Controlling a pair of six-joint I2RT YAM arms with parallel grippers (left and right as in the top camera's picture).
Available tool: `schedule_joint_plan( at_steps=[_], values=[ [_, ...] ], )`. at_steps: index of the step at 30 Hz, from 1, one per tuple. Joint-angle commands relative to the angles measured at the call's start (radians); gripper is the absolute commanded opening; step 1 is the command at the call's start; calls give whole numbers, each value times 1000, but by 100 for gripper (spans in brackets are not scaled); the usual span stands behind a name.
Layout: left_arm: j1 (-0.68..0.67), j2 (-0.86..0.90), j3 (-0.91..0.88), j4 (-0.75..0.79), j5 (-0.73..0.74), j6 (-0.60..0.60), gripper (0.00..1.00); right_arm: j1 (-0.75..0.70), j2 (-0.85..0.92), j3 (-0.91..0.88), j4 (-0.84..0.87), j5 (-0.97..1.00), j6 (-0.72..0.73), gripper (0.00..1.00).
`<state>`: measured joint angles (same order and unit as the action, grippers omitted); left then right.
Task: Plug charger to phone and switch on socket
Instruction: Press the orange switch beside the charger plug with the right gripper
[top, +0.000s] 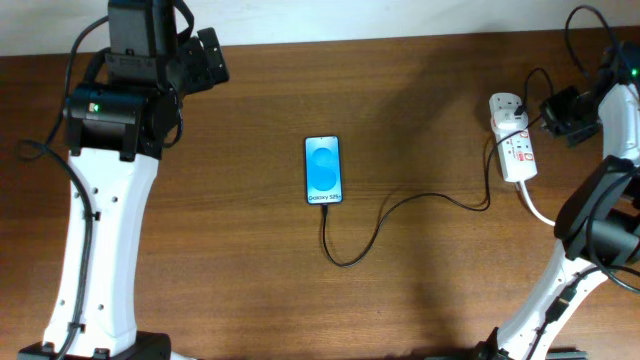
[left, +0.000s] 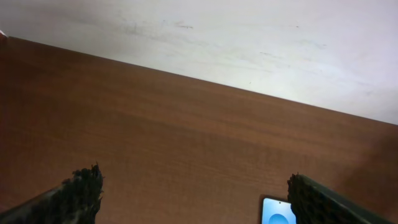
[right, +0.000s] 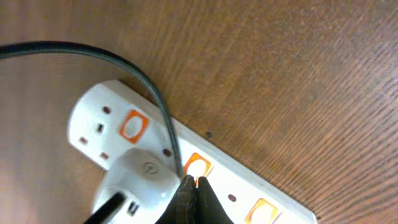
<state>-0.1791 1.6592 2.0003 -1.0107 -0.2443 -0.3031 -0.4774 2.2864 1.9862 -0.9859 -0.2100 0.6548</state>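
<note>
While your left gripper (left: 193, 202) hangs wide open above the table (left: 186, 124), your right gripper (right: 191, 188), pinched closed, is near an orange switch (right: 197, 165) on the socket (right: 93, 124); the charger (top: 400, 203) reaches the phone (top: 323, 170) lying mid-table.

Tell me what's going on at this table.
The charger cable runs from the socket strip to the phone, meeting its text-band end, and looks plugged in. The right gripper, fingers closed together, has its tips near an orange switch beside the plug, apparently to switch it on. The left gripper hangs open over the table, holding nothing.
</note>
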Motion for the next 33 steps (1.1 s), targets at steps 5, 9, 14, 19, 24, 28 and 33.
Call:
schedule_joint_plan(
  at_steps=[5,9,14,19,24,28,33],
  values=[
    [0,-25,9,-2,-18,-10,99,-1,10,13,-89,-40,32,4],
    [0,-25,9,-14,-18,-10,99,1,11,13,-89,-41,34,4],
    [0,-25,9,-37,-18,-10,99,14,28,13,-82,-40,47,4],
    [0,-25,9,-42,-18,-10,99,14,48,13,-70,-45,84,4],
    [0,-25,9,-42,-18,-10,99,14,48,13,-63,-61,84,4],
    [0,-25,9,-42,-18,-10,99,14,49,13,-44,-93,84,4],
    [0,-25,9,-42,-18,-10,99,24,55,13,-14,-93,87,4]
  ],
)
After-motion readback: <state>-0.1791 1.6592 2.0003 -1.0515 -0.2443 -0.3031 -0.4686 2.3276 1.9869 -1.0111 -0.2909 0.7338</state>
